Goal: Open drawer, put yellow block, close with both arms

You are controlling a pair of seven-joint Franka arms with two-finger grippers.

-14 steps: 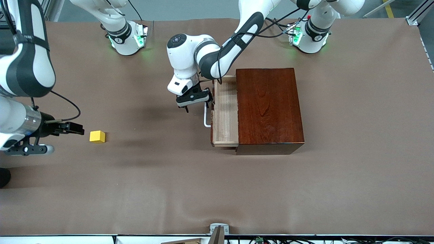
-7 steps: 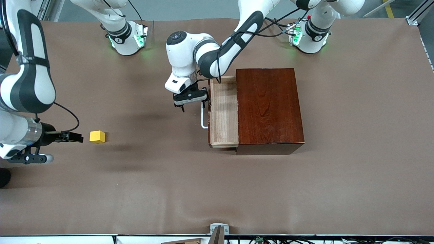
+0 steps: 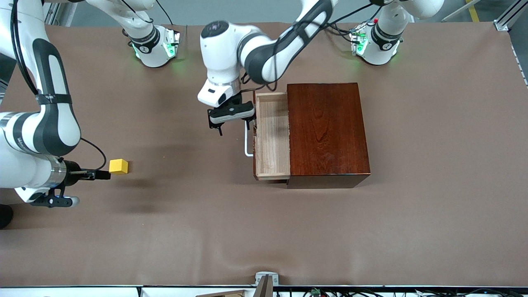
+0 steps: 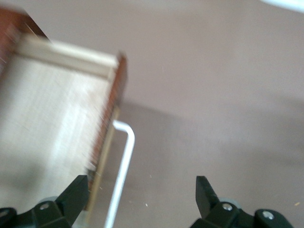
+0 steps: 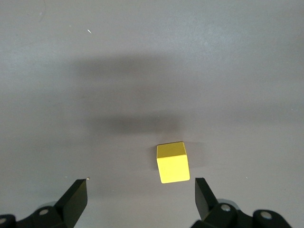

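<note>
Standing partly pulled out of the dark reddish-brown wooden box (image 3: pixel 327 133), the drawer (image 3: pixel 272 136) shows you its pale wood lining, bare where visible. Its opening faces the right arm's end of the table (image 3: pixel 264 231). You can see the white U-shaped handle (image 3: pixel 247 142) projecting from the drawer front, clear of any finger.

Note the left gripper (image 3: pixel 231 116): it hangs above the table just beside the drawer front, over the farther end of the handle. In the left wrist view its fingers (image 4: pixel 76 192) are spread wide, one either side of the handle bar (image 4: pixel 122 171), holding nothing.

You will find the yellow block (image 3: pixel 118 166) resting on the table, well apart from the box toward the right arm's end and level with the drawer's nearer corner.

Observe the right gripper (image 3: pixel 97 175) well above the table near the block, pointing at it. Its jaws stand open and empty in the right wrist view, with the yellow block (image 5: pixel 173 163) lying ahead of the gap, closer to one fingertip (image 5: pixel 203 190).
</note>
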